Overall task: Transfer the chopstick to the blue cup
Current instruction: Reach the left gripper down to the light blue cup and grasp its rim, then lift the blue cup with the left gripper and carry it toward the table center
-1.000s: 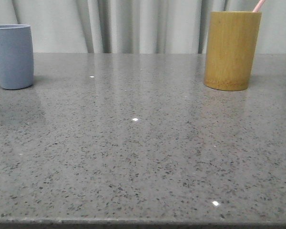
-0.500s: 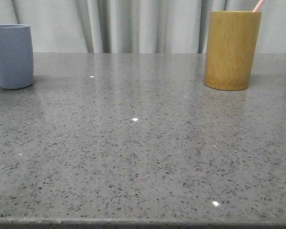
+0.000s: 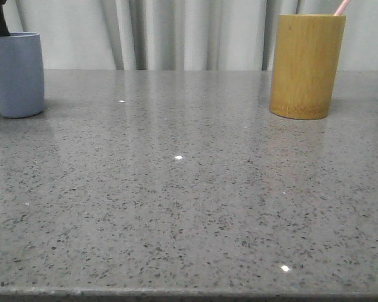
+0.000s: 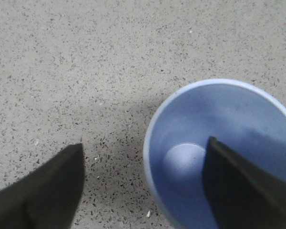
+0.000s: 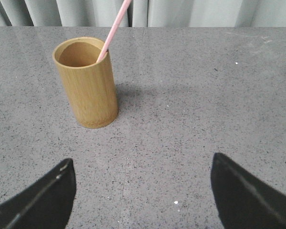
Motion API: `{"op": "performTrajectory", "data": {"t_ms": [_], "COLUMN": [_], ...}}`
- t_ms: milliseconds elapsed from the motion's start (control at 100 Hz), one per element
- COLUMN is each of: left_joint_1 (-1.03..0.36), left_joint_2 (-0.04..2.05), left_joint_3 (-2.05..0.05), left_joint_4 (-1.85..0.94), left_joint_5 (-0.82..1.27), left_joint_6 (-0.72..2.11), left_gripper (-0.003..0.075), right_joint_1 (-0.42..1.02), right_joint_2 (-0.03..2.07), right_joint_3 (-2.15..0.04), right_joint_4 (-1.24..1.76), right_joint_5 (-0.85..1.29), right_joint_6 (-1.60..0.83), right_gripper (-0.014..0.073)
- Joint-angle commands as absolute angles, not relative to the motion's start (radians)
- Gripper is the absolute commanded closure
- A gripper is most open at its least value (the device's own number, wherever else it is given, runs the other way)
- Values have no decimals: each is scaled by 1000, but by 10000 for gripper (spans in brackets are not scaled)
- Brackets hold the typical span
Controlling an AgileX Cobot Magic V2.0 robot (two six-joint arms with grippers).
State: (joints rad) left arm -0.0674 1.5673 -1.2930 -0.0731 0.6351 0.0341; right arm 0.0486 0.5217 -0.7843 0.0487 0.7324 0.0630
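Chopstick (image 5: pixel 113 28) stands in bamboo holder (image 5: pixel 86 82) near counter's (image 3: pixel 189 207) far right corner, long axis steeply tilted, upper end leaning out past rim. Blue cup (image 3: pixel 16 74) upright, empty, at far left edge. Left gripper (image 4: pixel 143 183) spread, one finger over cup's mouth, other outside. Right gripper (image 5: pixel 143 191) spread, empty, well short of holder. Risk, my guess: pinch on slanted stick drags holder over; left finger nudges cup.

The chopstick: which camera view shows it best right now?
The right wrist view: the chopstick shows as a long pink shaft leaning out of the bamboo holder. The front view catches just its tip above the holder's rim.
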Motion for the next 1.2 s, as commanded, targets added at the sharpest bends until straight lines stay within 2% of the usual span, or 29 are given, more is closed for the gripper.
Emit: {"op": "performTrajectory", "data": {"t_ms": [0, 120, 180, 240, 500, 900, 1190], "left_joint_1": [-64, -64, -64, -64, -94, -360, -471], "left_joint_2": [1533, 1533, 1533, 1533, 1533, 1544, 1646], "left_joint_3": [-1330, -1332, -1338, -1349, -1447, -1503, -1548], "left_joint_4": [-78, -85, -90, -103, -157, -216, -220], "left_joint_5": [577, 559, 559, 567, 673, 613, 581], "left_joint_6": [28, 28, 28, 28, 30, 30, 30], "left_gripper": [342, 519, 649, 739, 739, 739, 739], "right_joint_1": [42, 42, 42, 42, 42, 42, 42], "right_joint_2": [534, 534, 534, 534, 534, 534, 534], "right_joint_3": [-819, -819, -819, -819, -819, -819, -819], "right_joint_4": [49, 49, 49, 49, 49, 49, 49], "right_joint_5": [655, 655, 655, 655, 655, 655, 657], "right_joint_6": [51, 51, 51, 51, 51, 51, 51], "right_gripper": [11, 11, 11, 11, 11, 11, 11]}}
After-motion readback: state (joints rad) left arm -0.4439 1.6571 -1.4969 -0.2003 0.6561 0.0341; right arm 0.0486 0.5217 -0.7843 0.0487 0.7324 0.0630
